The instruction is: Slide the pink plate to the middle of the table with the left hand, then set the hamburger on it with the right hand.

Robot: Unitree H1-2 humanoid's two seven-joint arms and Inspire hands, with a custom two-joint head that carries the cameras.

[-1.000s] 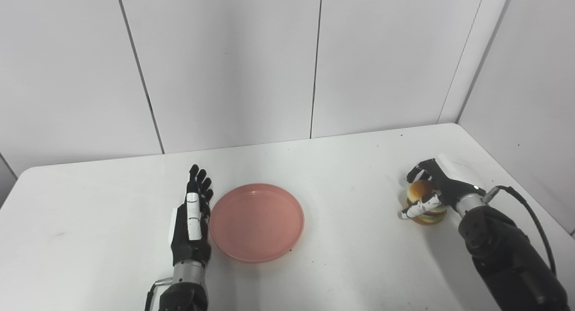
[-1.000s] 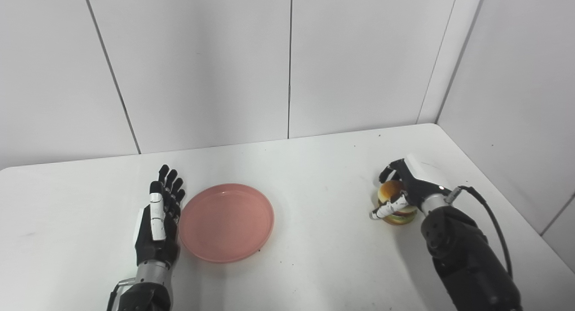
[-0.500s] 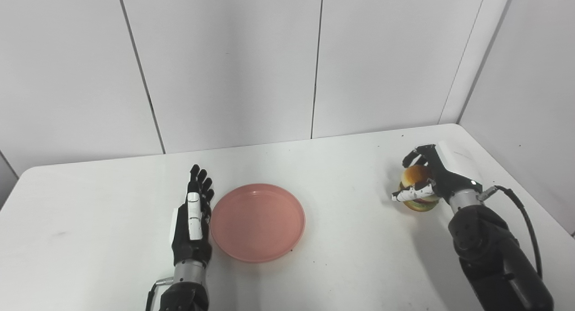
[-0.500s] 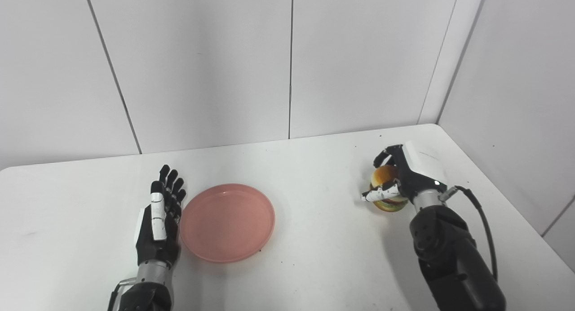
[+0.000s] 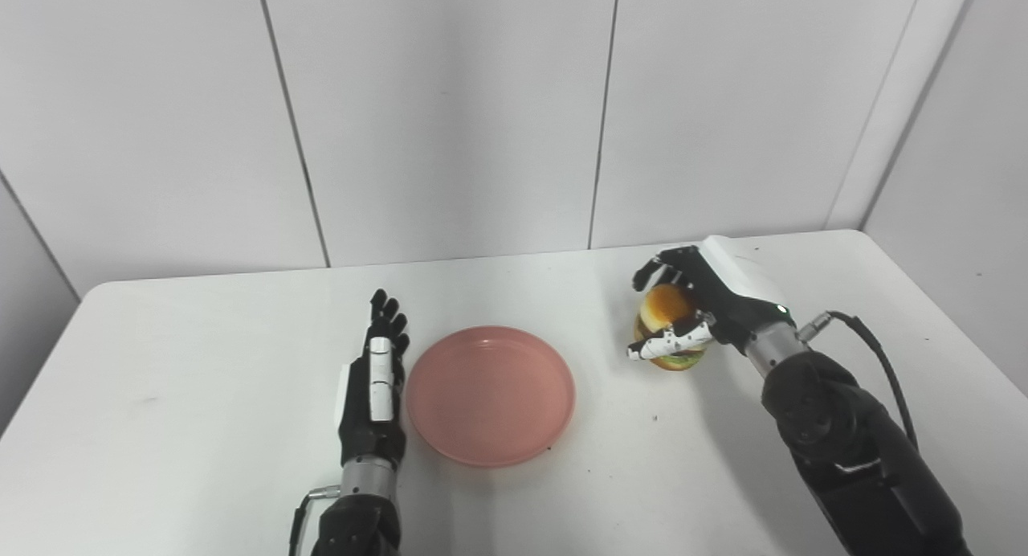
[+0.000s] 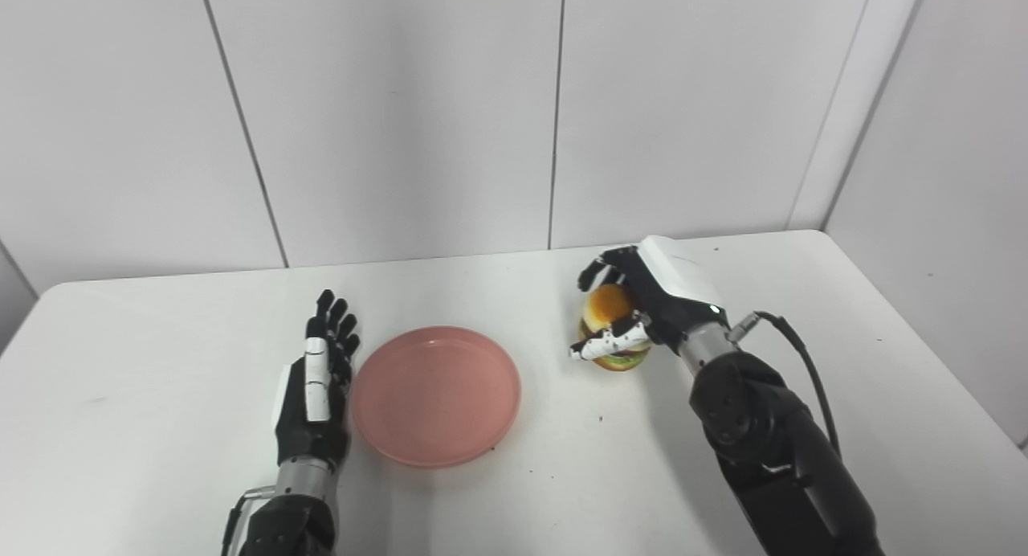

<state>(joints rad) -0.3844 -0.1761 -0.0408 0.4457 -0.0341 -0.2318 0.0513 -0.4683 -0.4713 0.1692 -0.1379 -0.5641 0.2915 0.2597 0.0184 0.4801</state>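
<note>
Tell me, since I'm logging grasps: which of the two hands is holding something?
The right hand: its fingers are closed around the hamburger. The left hand is flat and open beside the pink plate, holding nothing.

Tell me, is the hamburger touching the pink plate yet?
Apart. The left eye view shows bare white table between the hamburger, held in the right hand, and the pink plate.

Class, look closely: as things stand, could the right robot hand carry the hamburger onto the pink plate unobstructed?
Probably yes: the right robot hand grips the hamburger, and bare table separates it from the empty pink plate.
</note>
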